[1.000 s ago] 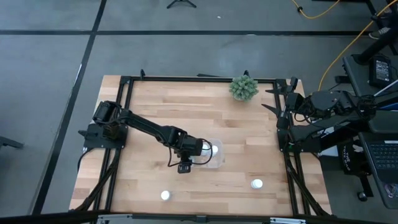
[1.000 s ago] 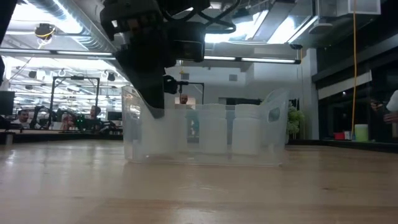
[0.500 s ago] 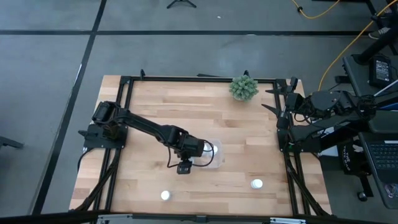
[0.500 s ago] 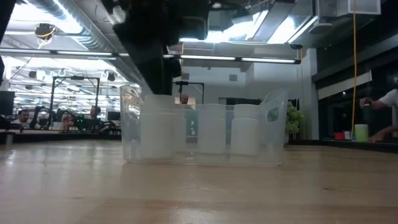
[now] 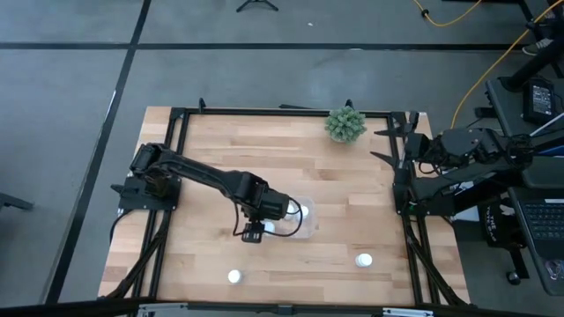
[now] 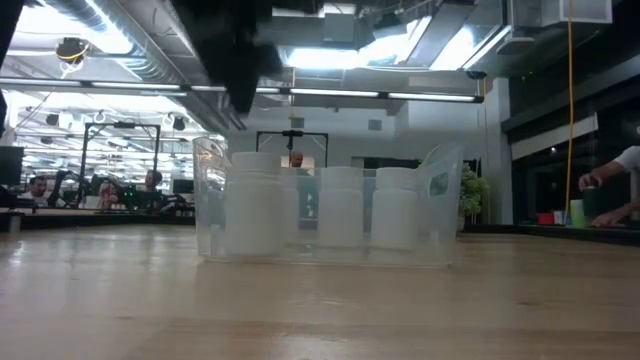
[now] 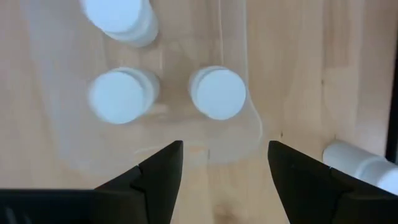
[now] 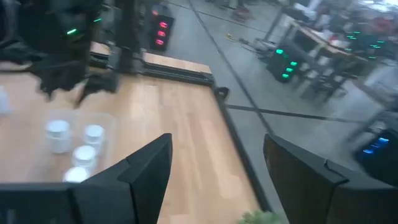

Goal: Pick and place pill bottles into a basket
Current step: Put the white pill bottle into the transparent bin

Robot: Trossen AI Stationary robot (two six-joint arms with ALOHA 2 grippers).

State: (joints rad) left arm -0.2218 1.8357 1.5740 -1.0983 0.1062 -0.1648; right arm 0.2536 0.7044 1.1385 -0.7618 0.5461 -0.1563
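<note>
**Bottle dropped off, two still loose on the tabletop**

The left gripper (image 7: 221, 165) hangs over the lower-left end of the basket (image 5: 304, 231), just below the middle of the high view. Its fingers are spread wide with nothing between them, and the left wrist view looks straight down past them onto white caps inside the clear walls. So the step in hand reads as the end of a placing: a bottle is set down and the gripper is free.

In the low view three bottles (image 6: 253, 208) stand upright in the basket at the frame's centre; the wrist view also shows three caps. Whether a fourth sits behind them I cannot tell.

Two bottles stand on the bare tabletop (image 5: 220, 150) near the bottom edge of the high view: one at lower left (image 5: 233, 276), one at lower right (image 5: 364, 260), both well apart from the basket. A bottle also shows at the lower right corner of the wrist view, outside the basket.

The right gripper (image 8: 214, 155) waits at the right edge of the tabletop, fingers apart and empty, to the right of the green plant (image 5: 345, 124).

Next, I judge, the left arm must draw back to the upper left, away from the bottles
</note>
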